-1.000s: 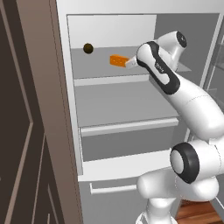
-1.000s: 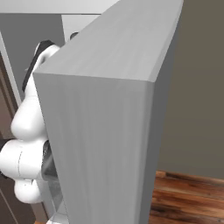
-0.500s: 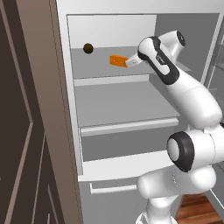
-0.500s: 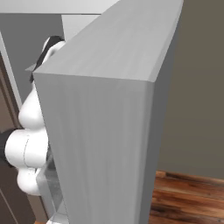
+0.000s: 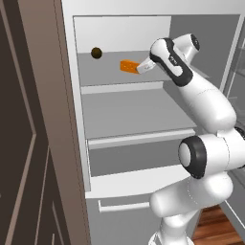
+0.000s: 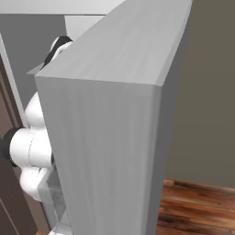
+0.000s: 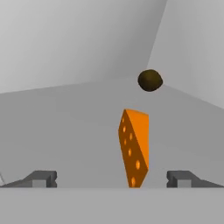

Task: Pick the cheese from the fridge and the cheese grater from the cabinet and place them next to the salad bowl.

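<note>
A tall dark brown panelled column [image 5: 24, 143] fills the left of the left base view, with raised frames on its face. Low on the right of the same view a patch of reddish-brown wooden floor [image 5: 213, 227] shows, laid in planks. In the right base view the same plank floor [image 6: 197, 209] runs along the bottom right, meeting a plain grey-brown wall [image 6: 206, 92] behind it. The light is even and soft, with no hard shadows. A dark brown strip [image 6: 9, 197] at that view's lower left is probably the same column.
</note>
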